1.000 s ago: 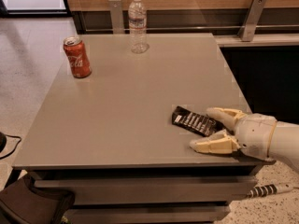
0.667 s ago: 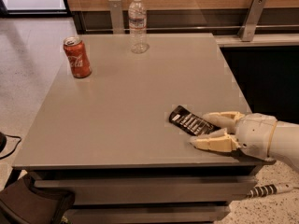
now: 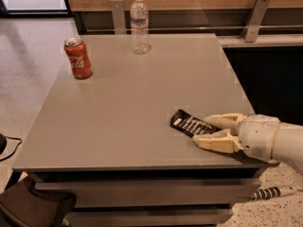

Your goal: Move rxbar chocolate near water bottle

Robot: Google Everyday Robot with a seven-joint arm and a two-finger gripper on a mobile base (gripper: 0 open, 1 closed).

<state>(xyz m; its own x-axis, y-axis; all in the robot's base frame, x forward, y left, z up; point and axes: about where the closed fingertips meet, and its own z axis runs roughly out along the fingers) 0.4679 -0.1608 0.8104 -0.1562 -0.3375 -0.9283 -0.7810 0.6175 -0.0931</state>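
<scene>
The gripper [image 3: 201, 131] is at the table's [image 3: 142, 93] front right, fingers closed on the rxbar chocolate's [image 3: 188, 123] right end, well apart from the water bottle [image 3: 139, 24].

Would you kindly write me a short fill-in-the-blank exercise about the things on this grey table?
1. The water bottle at the far edge of the table has a ___ cap.
2. The soda can is ___.
3. The rxbar chocolate has a ___ wrapper with white lettering.
4. In the camera view, the gripper is at the rxbar chocolate, near the table's front-___ corner.
Missing words: white; red; black; right.
</scene>
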